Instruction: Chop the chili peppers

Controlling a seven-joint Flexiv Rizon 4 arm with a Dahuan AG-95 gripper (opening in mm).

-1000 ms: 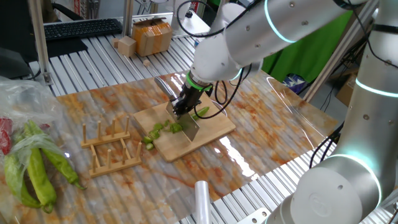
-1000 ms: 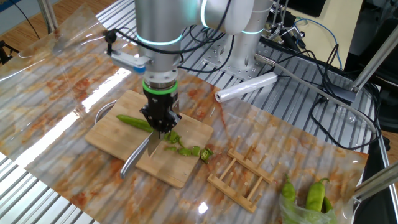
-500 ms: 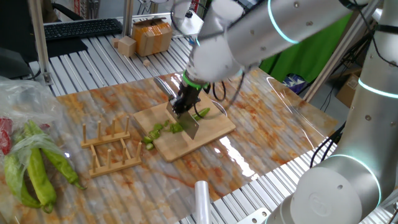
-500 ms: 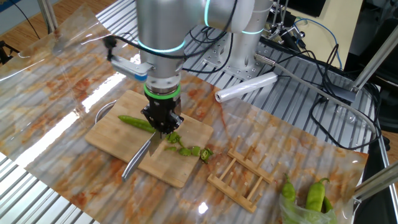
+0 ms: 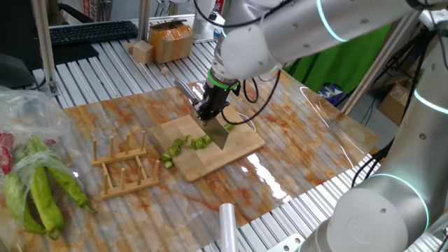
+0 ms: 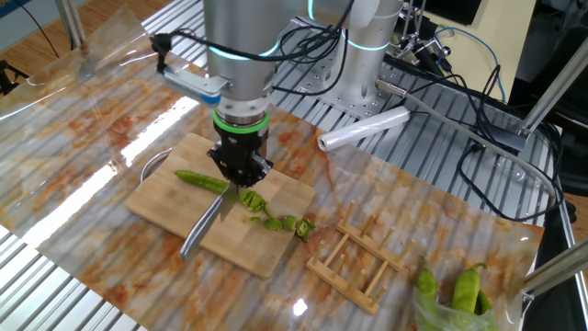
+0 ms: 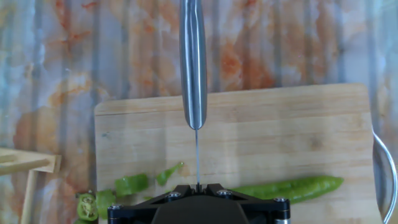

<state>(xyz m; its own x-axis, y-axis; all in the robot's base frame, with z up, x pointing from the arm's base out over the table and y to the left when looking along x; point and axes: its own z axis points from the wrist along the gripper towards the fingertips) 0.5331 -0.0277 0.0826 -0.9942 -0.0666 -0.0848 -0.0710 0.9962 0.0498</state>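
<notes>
One cut is made; the pincer (image 6: 241, 176), clamped on the knife (image 6: 204, 230), must next reach the uncut chili (image 6: 200, 180).

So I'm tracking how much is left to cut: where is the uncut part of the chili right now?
In the other fixed view the uncut chili lies on the cutting board, left of the gripper and its knife; the cut pieces sit right.

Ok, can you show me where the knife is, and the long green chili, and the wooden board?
knife (image 7: 193, 62), hand view, on its steel handle.
chili (image 7: 292, 187), hand view, middle of the uncut piece.
cutting board (image 7: 280, 134), hand view, bare wood right of the blade.
</notes>
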